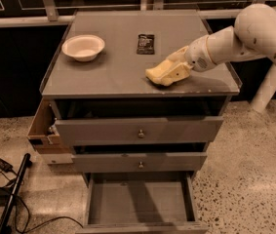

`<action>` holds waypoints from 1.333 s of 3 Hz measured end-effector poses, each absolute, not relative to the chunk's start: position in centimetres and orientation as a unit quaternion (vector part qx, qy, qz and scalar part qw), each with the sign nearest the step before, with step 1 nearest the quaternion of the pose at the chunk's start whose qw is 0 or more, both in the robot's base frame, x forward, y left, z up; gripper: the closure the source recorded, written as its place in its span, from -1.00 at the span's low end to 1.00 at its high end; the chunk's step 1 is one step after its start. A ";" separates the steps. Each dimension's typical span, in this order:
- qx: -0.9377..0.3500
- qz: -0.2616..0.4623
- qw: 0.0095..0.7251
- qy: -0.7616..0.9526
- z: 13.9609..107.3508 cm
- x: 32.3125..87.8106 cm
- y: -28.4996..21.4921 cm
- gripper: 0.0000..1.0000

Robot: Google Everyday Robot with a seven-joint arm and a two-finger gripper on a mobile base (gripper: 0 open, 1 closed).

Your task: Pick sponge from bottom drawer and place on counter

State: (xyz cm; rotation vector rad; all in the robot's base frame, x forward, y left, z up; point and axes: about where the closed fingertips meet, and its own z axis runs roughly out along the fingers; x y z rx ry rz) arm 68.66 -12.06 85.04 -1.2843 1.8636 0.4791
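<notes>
The gripper (167, 70) reaches in from the right, low over the front right part of the counter (108, 74), with the arm slanting down and to the left. The sponge (155, 76) is right at the gripper's tip, on its leftward end. It is either touching the counter or just above it — I cannot tell which. Sponge and gripper are nearly the same pale yellow, so I cannot tell whether the gripper is clamped on the sponge or only lying against it. The sponge's long side seems to follow the gripper's own line. The bottom drawer (137, 204), pulled out well below the gripper, shows a bare floor. Behind the gripper and to its left lie a dark packet (146, 43) and a white bowl (83, 47) — both well apart from the sponge. The placing looks nearly done. The coming move would be to release and draw back up and to the right, away from the sponge.
</notes>
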 end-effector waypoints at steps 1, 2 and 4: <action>-0.507 0.192 0.402 0.738 84.7 68.9 -11.9 1.00; -0.507 0.192 0.402 0.738 84.7 68.9 -11.9 0.62; -0.507 0.192 0.402 0.738 84.7 68.9 -11.9 -0.47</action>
